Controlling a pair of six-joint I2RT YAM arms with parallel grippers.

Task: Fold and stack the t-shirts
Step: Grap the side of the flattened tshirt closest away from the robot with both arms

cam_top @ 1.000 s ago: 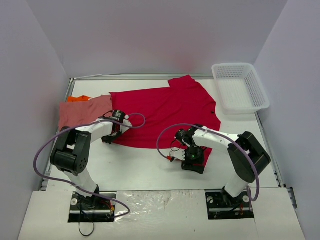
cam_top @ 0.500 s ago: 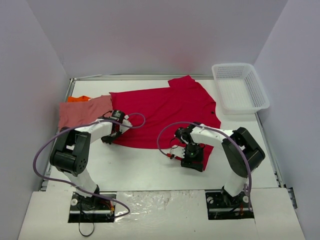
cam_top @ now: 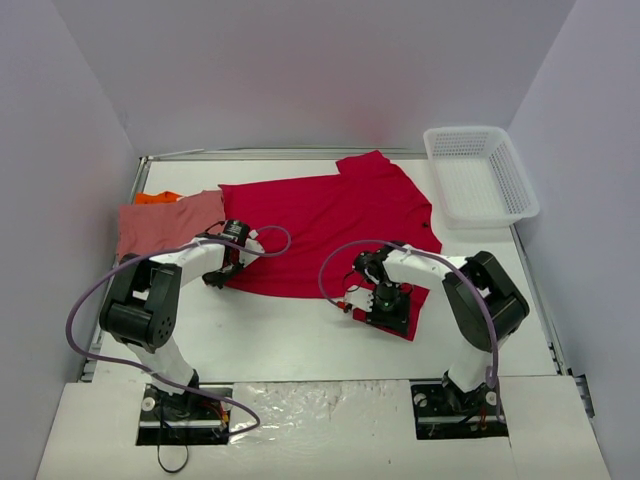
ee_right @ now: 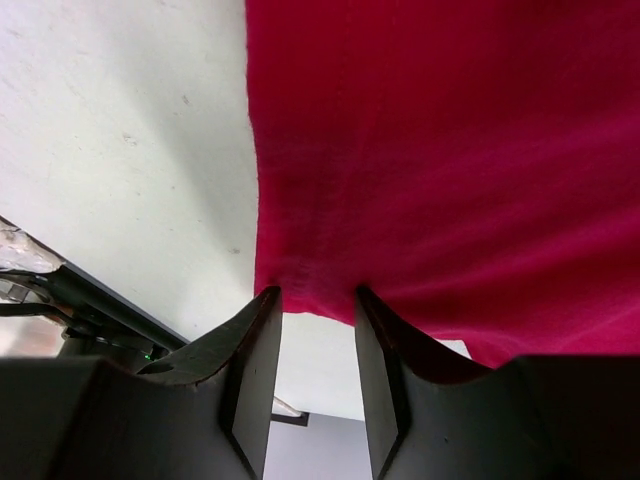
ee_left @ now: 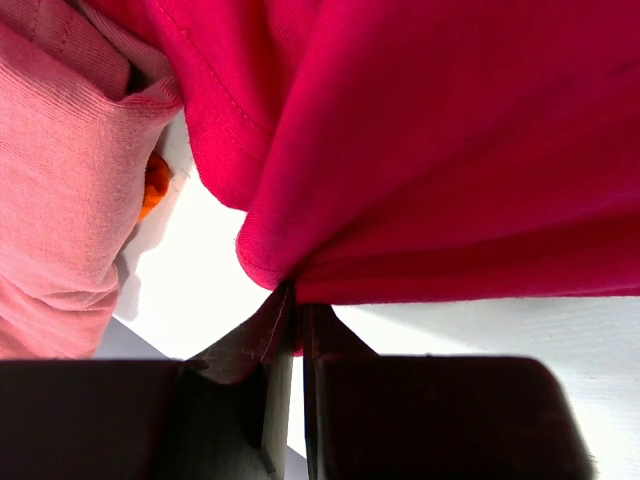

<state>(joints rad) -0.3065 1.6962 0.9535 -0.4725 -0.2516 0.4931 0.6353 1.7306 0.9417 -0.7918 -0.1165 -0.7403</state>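
Observation:
A bright red t-shirt (cam_top: 330, 215) lies spread flat across the middle of the table. My left gripper (cam_top: 215, 280) is shut on the shirt's near left corner; in the left wrist view the red t-shirt (ee_left: 450, 150) bunches into the left gripper (ee_left: 295, 295). My right gripper (cam_top: 390, 315) sits at the shirt's near right corner. In the right wrist view the right gripper (ee_right: 318, 300) is open, a gap showing between its fingers, and the hem of the red t-shirt (ee_right: 450, 150) lies at the fingertips. A salmon pink t-shirt (cam_top: 165, 222) and a bit of orange t-shirt (cam_top: 157, 197) lie at the left.
A white mesh basket (cam_top: 478, 130) stands at the far right corner. Close to my left gripper are the pink t-shirt (ee_left: 60, 200) and the orange t-shirt (ee_left: 155, 185). Walls enclose the table on three sides.
The right gripper's fingers have drawn closer together over the shirt's near right corner, and more red cloth now shows beneath it. The left arm has not moved.

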